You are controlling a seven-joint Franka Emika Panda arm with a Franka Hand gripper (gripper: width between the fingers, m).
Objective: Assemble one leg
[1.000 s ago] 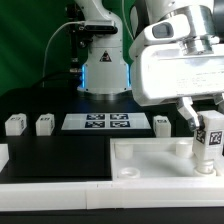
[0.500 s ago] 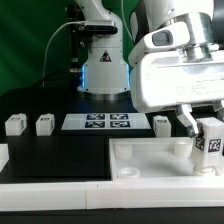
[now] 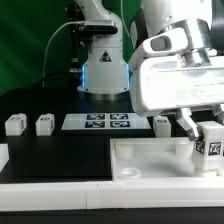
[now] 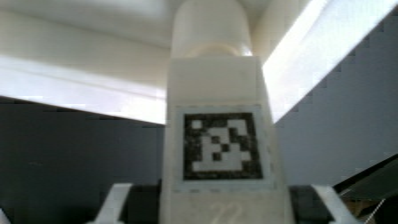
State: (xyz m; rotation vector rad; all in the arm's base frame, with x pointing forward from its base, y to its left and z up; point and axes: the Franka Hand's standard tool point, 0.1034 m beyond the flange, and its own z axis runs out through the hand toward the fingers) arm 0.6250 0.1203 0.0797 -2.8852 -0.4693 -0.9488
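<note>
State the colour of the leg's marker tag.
Black-and-white tag on the white leg; wrist view.

Lower-left bench (image 3: 60, 160) is wide open; loose blocks (image 3: 45, 124) and marker board (image 3: 97, 122) line the middle, tray (image 3: 150, 146) plus leg (image 3: 211, 146) hog lower right.

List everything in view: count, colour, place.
Table: one, black.
Tray-like piece: one, white, front of the table.
Marker board: one, white with black tags, mid table.
Held leg: one, white with black-and-white tag, upright over the tray-like piece's corner at the exterior view's right.
Loose legs: three, white, on the table, two at the exterior view's left of the marker board, one at its right.
Arm base: one, white, behind the marker board.
Gripper: one, white, shut on the held leg.
</note>
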